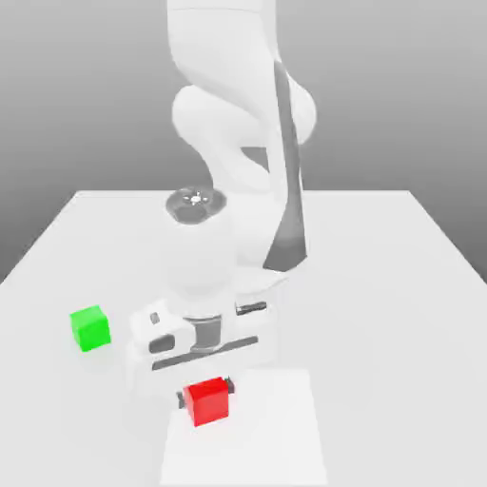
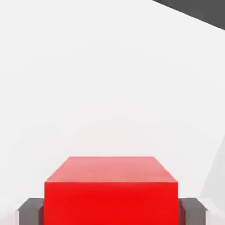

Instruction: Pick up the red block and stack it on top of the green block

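The red block (image 1: pixel 207 401) sits low near the front of the white table, between the two dark fingers of my gripper (image 1: pixel 205 394), which is shut on it. In the hand view the red block (image 2: pixel 111 189) is close up, with a grey fingertip (image 2: pixel 30 210) pressed against each side. The green block (image 1: pixel 90 328) rests on the table toward the exterior view's left, a short way from the gripper and apart from it.
The white table (image 1: pixel 380 285) stretches out to the exterior view's right and back. The arm's bulky white links (image 1: pixel 238 124) rise directly behind the gripper. A lighter rectangular patch (image 1: pixel 276 428) lies on the table under the red block.
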